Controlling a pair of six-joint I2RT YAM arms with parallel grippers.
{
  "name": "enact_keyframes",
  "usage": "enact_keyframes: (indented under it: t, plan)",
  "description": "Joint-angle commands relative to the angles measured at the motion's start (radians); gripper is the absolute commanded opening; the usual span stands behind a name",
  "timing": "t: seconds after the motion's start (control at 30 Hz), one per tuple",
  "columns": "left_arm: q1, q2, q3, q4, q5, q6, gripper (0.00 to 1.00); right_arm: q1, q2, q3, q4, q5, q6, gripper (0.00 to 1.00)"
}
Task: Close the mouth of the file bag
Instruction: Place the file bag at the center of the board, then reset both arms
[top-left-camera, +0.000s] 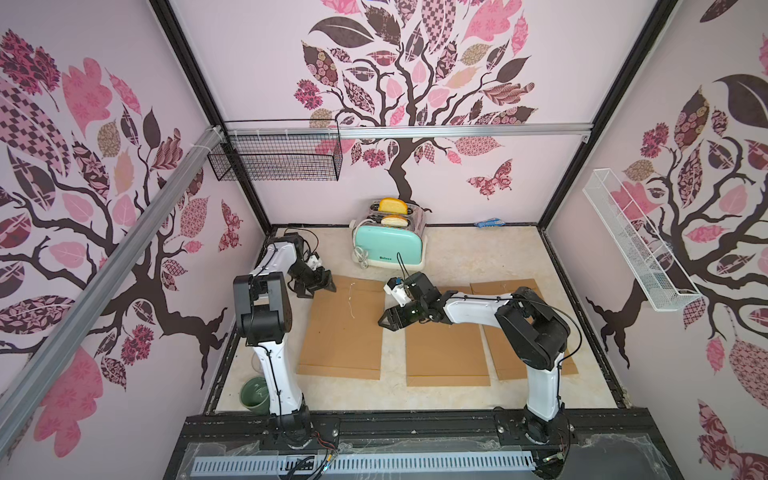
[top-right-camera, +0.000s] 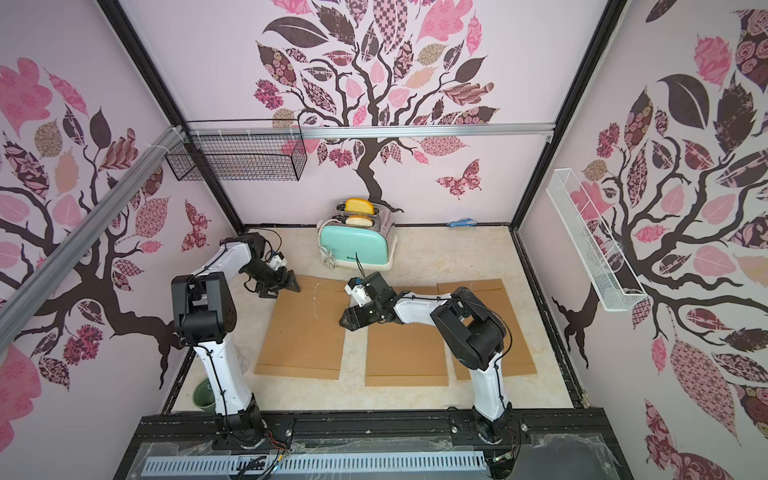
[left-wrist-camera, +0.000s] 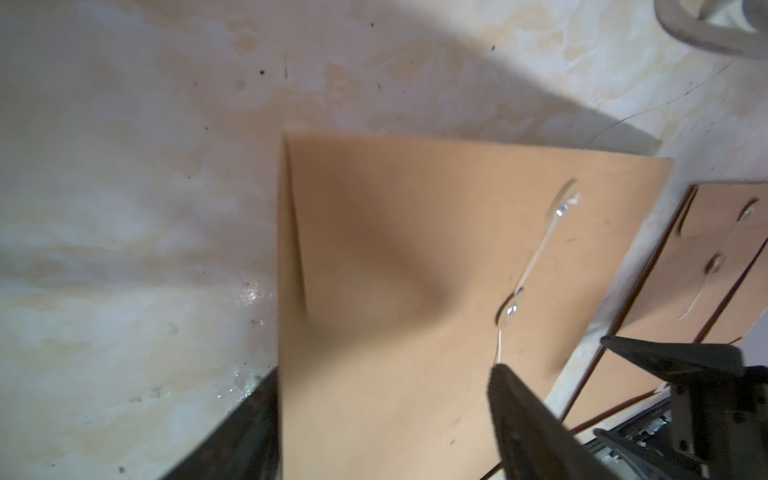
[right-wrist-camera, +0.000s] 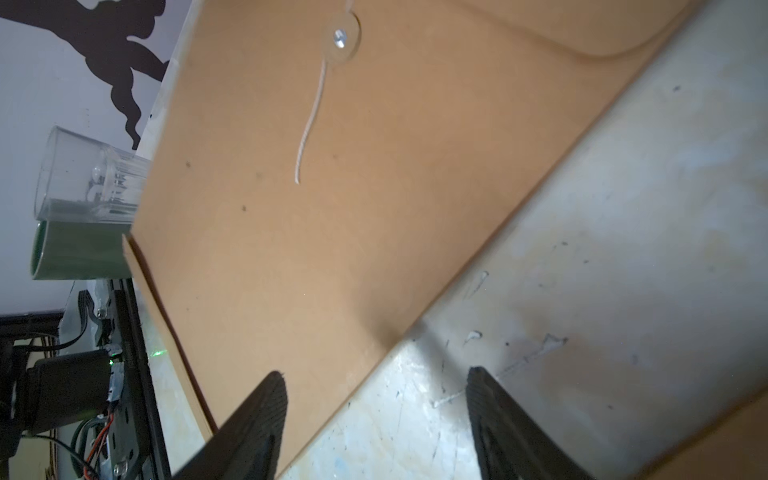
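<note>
Overhead, the file bag (top-left-camera: 345, 328) lies flat on the desk (top-left-camera: 457, 257), nearest the left arm, with a second file bag (top-left-camera: 446, 353) and a third file bag (top-left-camera: 492, 353) beside it. The left gripper (top-left-camera: 318, 289) sits at the bag's far left corner, jaws spread wide. In the left wrist view one finger (left-wrist-camera: 519, 407) is above the paper and the other is beyond its edge. A white string (right-wrist-camera: 311, 116) trails loose from the round fastener (right-wrist-camera: 340, 37). The right gripper (right-wrist-camera: 378, 372) hangs over the bag's right edge, jaws apart and holding nothing. A mint toaster (top-left-camera: 388, 245) stands behind.
</note>
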Motion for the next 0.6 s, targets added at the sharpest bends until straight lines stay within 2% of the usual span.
enact_keyframes:
  t: [0.0, 0.17, 0.23, 0.3, 0.33, 0.43, 0.5, 0.57]
  plan:
    - [0.003, -0.017, 0.024, 0.021, -0.062, -0.013, 0.98, -0.004, -0.052, 0.02, 0.035, 0.036, 0.006, 0.71]
    - [0.004, -0.147, 0.022, 0.067, -0.322, -0.135, 0.98, -0.009, -0.157, -0.013, 0.035, 0.1, -0.003, 0.72]
    - [0.003, -0.243, -0.018, 0.119, -0.347, -0.182, 0.98, -0.02, -0.242, -0.054, 0.058, 0.14, 0.001, 0.73]
    - [-0.015, -0.409, -0.142, 0.271, -0.296, -0.229, 0.98, -0.047, -0.35, -0.1, 0.068, 0.159, 0.008, 0.76]
    - [-0.032, -0.496, -0.21, 0.368, -0.288, -0.244, 0.98, -0.066, -0.396, -0.112, 0.057, 0.173, 0.018, 0.97]
    - [-0.145, -0.777, -0.489, 0.725, -0.362, -0.253, 0.98, -0.166, -0.566, -0.173, 0.019, 0.19, 0.013, 0.99]
    - [-0.221, -0.92, -0.684, 0.954, -0.443, -0.235, 0.97, -0.253, -0.705, -0.255, 0.037, 0.259, -0.038, 0.99]
    - [-0.234, -0.984, -0.797, 1.025, -0.473, -0.234, 0.98, -0.336, -0.824, -0.353, 0.077, 0.353, -0.103, 1.0]
